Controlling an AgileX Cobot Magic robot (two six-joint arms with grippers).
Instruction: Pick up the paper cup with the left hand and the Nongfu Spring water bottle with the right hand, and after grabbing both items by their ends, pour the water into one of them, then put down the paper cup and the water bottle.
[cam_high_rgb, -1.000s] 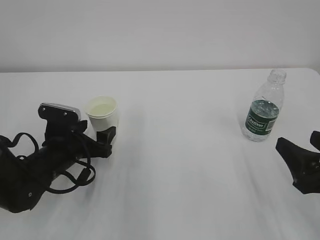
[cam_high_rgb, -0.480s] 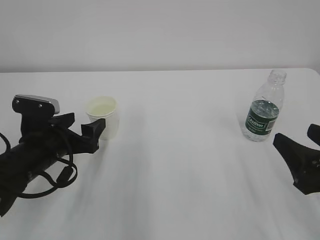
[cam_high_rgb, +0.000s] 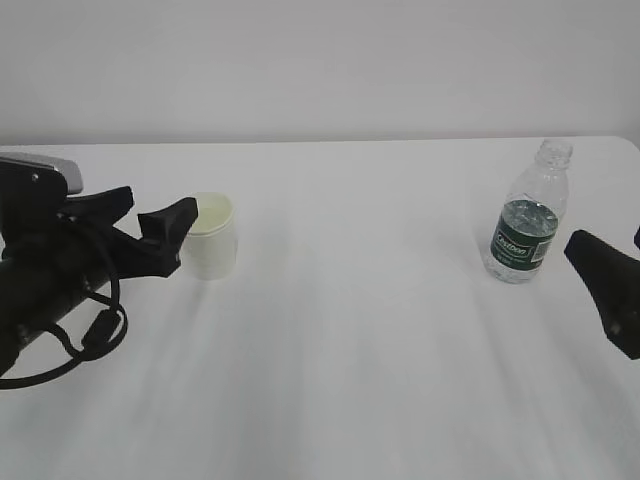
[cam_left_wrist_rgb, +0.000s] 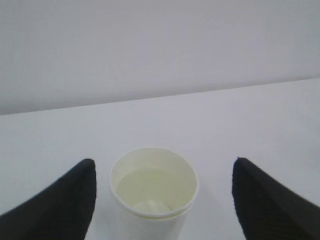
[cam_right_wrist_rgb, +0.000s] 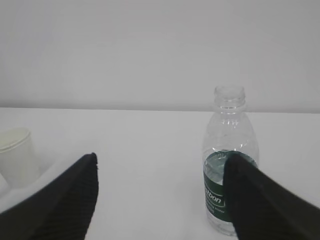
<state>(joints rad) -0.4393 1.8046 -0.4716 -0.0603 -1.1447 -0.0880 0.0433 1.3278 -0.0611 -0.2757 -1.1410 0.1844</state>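
Note:
The paper cup (cam_high_rgb: 212, 238) stands upright on the white table (cam_high_rgb: 350, 330), left of centre. My left gripper (cam_high_rgb: 150, 208) is open just left of it. In the left wrist view the cup (cam_left_wrist_rgb: 154, 187) sits ahead, between the spread black fingertips (cam_left_wrist_rgb: 80, 190) of the left gripper (cam_left_wrist_rgb: 163, 162), and touches neither. The Nongfu Spring water bottle (cam_high_rgb: 527, 215) stands capless at the far right. My right gripper (cam_high_rgb: 603, 242) is open beside it at the frame edge. In the right wrist view the right gripper (cam_right_wrist_rgb: 161, 156) is open, one finger overlapping the bottle (cam_right_wrist_rgb: 226, 130). The water is hard to make out.
A plain pale wall (cam_high_rgb: 320, 60) runs behind the table's far edge. The cup (cam_right_wrist_rgb: 17, 155) also shows at the far left of the right wrist view. Loose black cables (cam_high_rgb: 90, 335) hang under the left arm.
My left arm has pulled back to the left and risen, its fingers now clear of the cup, which stays put. The right gripper has shifted slightly right and up.

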